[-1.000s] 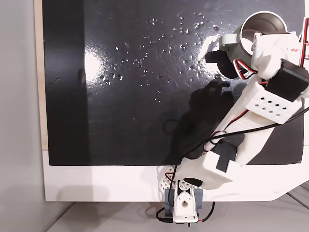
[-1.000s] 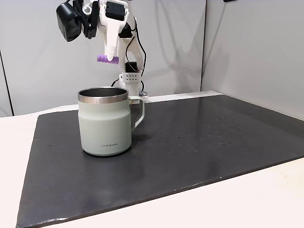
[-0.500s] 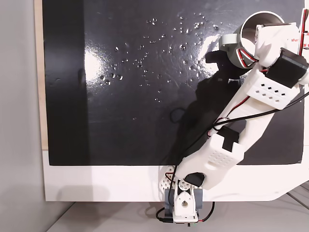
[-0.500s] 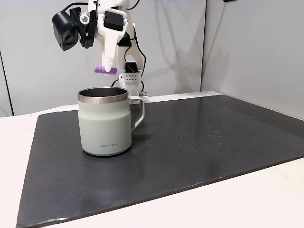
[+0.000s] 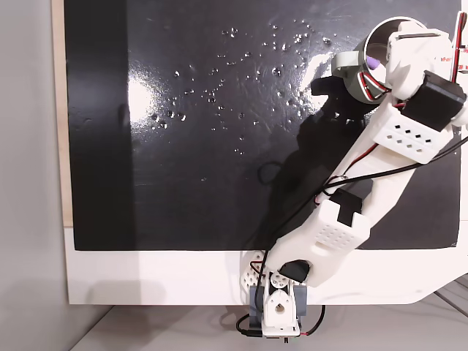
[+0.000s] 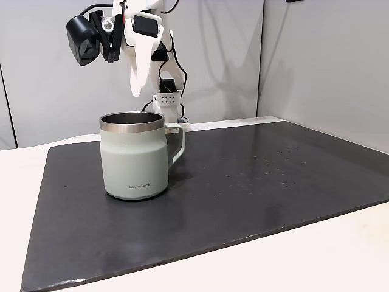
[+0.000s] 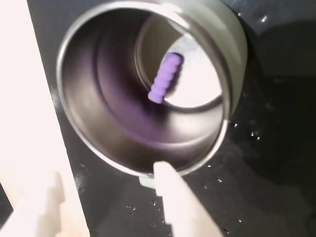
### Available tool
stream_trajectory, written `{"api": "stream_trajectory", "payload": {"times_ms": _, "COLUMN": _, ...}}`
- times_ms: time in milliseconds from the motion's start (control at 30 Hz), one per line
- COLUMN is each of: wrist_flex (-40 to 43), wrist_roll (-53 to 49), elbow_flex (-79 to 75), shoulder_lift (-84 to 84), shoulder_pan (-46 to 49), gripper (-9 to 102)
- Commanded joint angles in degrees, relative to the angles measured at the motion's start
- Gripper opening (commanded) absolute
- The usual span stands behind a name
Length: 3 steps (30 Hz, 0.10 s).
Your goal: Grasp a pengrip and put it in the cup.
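Observation:
The lilac ribbed pengrip [image 7: 165, 78] lies loose on the shiny steel bottom inside the cup [image 7: 232, 44], seen from straight above in the wrist view. A sliver of the pengrip [image 5: 374, 62] also shows inside the cup [image 5: 346, 69] in a fixed view from above. My gripper [image 7: 94, 163] hangs open over the cup's mouth with nothing between its white fingers [image 7: 180, 202]. From the side, the gripper [image 6: 135, 88] sits a little above the steel rim of the pale grey-green cup [image 6: 134, 161], whose handle points right.
The cup stands on a black mat [image 5: 219, 146] that lies on a white board [image 5: 161, 274]. The arm's base [image 5: 278, 307] sits at the board's near edge. Grey walls [image 6: 304, 61] stand behind the table in the side view.
The gripper moved over the cup with the pengrip held, then opened. The pengrip dropped from the fingers into the cup.

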Motion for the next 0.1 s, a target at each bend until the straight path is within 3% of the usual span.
{"api": "stream_trajectory", "payload": {"times_ms": 0, "wrist_flex": 0.5, "wrist_roll": 0.0, "elbow_flex": -2.9, "shoulder_lift": 1.1, "shoulder_pan": -0.2, "gripper": 18}}
{"api": "stream_trajectory", "payload": {"times_ms": 67, "wrist_flex": 0.5, "wrist_roll": 0.0, "elbow_flex": -2.9, "shoulder_lift": 1.1, "shoulder_pan": 0.0, "gripper": 18}}
